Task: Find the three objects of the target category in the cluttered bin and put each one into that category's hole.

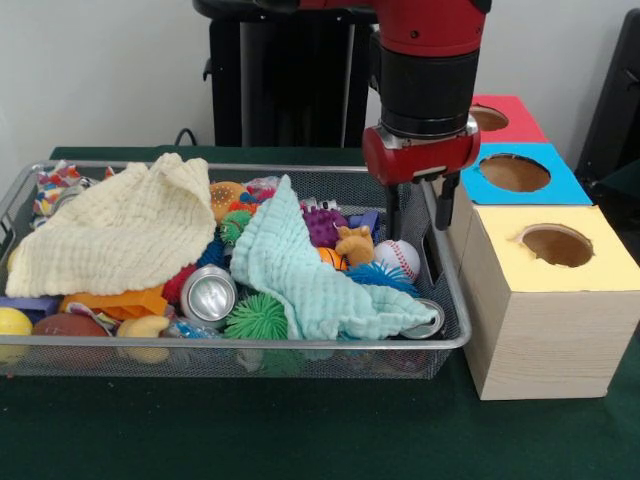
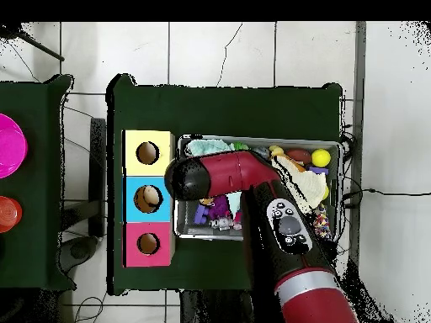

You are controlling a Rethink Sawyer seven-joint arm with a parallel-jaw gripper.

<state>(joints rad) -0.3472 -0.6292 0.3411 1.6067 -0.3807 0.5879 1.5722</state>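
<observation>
A wire mesh bin [image 1: 455,335] holds a heap of clutter. A pale yellow cloth [image 1: 120,230] covers its left part and a mint cloth [image 1: 310,275] drapes over the middle. Around them I see a baseball [image 1: 398,258], a tan toy animal [image 1: 354,244], a purple spiky ball [image 1: 322,226], a green spiky ball [image 1: 256,318] and a silver can [image 1: 208,296]. My gripper [image 1: 417,212] hangs open and empty over the bin's right end, just above the baseball. In the overhead view the arm's head [image 2: 192,178] hides the gripper.
Three boxes with round holes stand beside the bin: yellow [image 1: 557,245], blue [image 1: 515,172], red [image 1: 490,118]. From above, something tan shows inside the blue box's hole [image 2: 147,198]. A yellow ball [image 1: 12,322] and a brown ball [image 1: 68,326] lie at the bin's left end.
</observation>
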